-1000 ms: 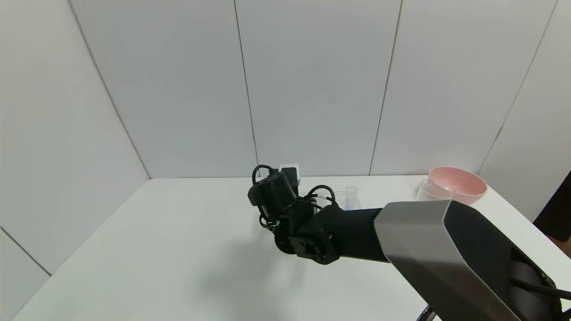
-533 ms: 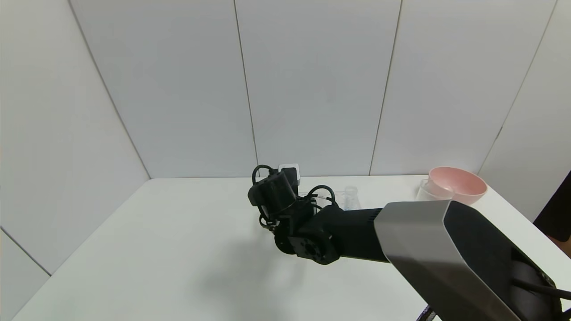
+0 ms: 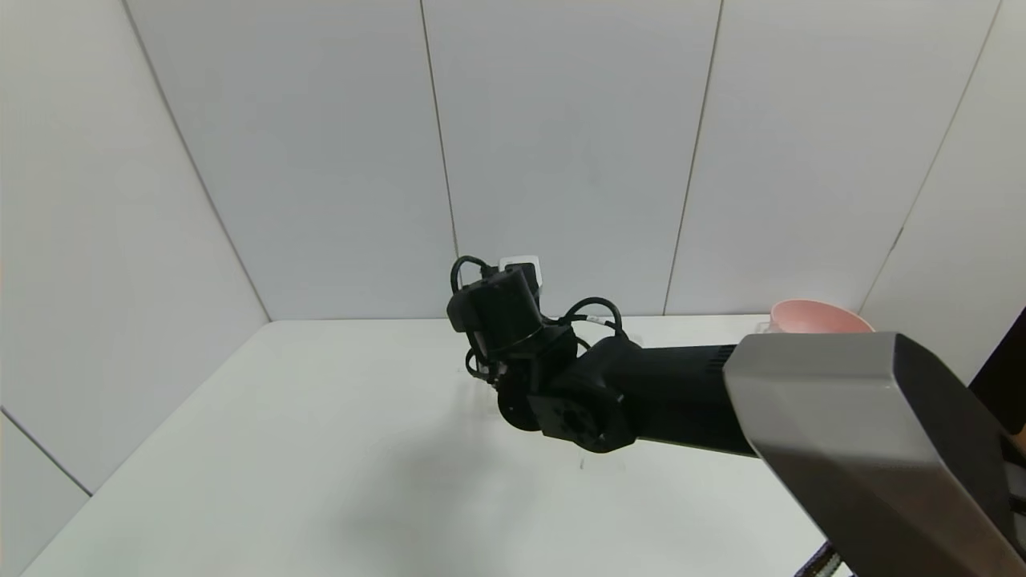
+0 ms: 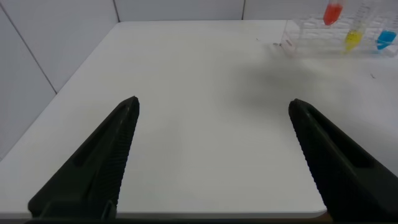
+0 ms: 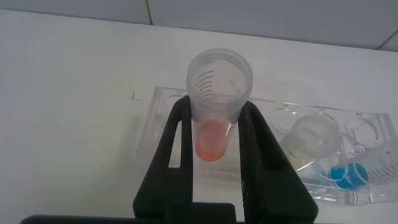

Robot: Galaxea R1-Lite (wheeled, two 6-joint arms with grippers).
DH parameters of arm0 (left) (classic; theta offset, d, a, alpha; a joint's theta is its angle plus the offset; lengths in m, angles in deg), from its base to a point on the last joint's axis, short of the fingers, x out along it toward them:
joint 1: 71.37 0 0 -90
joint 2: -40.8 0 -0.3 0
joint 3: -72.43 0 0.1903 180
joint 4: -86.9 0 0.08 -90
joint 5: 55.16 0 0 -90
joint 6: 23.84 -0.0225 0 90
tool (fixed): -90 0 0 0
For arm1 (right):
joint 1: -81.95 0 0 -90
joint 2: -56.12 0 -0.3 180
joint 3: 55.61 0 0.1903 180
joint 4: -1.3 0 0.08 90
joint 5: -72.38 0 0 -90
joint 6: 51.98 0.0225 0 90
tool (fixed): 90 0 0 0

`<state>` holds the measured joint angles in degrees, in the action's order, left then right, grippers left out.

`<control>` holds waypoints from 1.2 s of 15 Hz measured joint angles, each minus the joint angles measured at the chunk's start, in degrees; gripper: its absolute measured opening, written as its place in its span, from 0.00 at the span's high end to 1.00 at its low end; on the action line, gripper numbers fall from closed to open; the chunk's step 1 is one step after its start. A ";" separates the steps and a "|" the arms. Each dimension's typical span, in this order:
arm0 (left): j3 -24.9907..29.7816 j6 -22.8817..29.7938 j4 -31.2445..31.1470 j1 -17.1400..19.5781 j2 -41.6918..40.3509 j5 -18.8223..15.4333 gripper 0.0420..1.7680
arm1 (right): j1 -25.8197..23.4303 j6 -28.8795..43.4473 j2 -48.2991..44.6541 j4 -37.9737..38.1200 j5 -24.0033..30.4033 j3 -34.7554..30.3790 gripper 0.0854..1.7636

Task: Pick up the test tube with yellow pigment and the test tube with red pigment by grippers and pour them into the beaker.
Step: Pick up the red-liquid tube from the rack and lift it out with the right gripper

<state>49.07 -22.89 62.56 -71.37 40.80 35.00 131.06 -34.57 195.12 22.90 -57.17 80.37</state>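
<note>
The right gripper (image 5: 214,134) pinches the test tube with red pigment (image 5: 217,102), printed with unreadable graduation marks, above the clear rack (image 5: 348,180). The test tube with yellow pigment (image 4: 353,38) sits racked; the left gripper (image 4: 214,155) hangs spread.

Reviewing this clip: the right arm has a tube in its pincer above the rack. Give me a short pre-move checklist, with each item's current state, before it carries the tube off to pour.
1. Right pincer shut on the test tube with red pigment: ok, both fingers press its sides.
2. Tube clear of the rack: ok, its tip hangs above the rack.
3. Red liquid still at the tip, tube roughly upright: ok.
4. Test tube with yellow pigment and the blue-tipped tube seated in the rack: ok.
5. Beaker position: beside the pink bowl; path: cannot tell, the right arm hides that part of the table.
6. Left pincer open and away from the rack: ok.
</note>
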 joint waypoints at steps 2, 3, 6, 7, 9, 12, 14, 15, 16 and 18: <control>0.00 0.00 -0.02 0.00 0.00 0.00 0.03 | 0.38 -0.79 -1.95 0.18 0.00 -0.57 0.76; 0.00 0.00 -0.02 0.00 0.00 0.00 0.03 | 0.50 -0.94 -2.72 0.21 -0.02 -0.93 0.76; 0.00 0.00 -0.02 0.00 0.00 0.00 0.03 | 0.74 -0.96 -4.27 0.10 -0.09 -2.26 0.76; 0.00 0.00 -0.02 0.00 0.00 0.00 0.03 | 0.77 -0.99 -4.49 0.07 -0.09 -2.41 0.76; 0.00 -0.02 -0.02 0.00 0.00 0.00 0.03 | 0.79 -1.01 -4.77 0.05 -0.09 -2.67 0.76; 0.00 0.00 -0.02 0.00 0.00 -0.02 0.03 | 1.10 -1.01 -6.25 -0.11 0.05 -5.32 0.76; 0.00 0.00 0.00 0.00 0.00 0.00 0.03 | 1.44 -1.02 -8.90 -0.77 2.02 -10.72 0.76; 0.00 0.00 0.00 0.00 0.00 0.00 0.03 | 1.57 -1.02 -10.80 -0.91 3.67 -14.24 0.76; 0.00 0.00 0.00 0.00 0.00 0.00 0.03 | 1.68 -1.02 -13.34 -1.13 5.72 -18.46 0.76; 0.00 0.00 0.00 0.00 0.00 0.00 0.03 | 1.76 -1.38 -19.15 -1.89 10.31 -27.61 0.76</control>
<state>49.07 -22.89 62.56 -71.37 40.80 35.00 132.82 -35.95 175.96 21.01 -46.86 52.76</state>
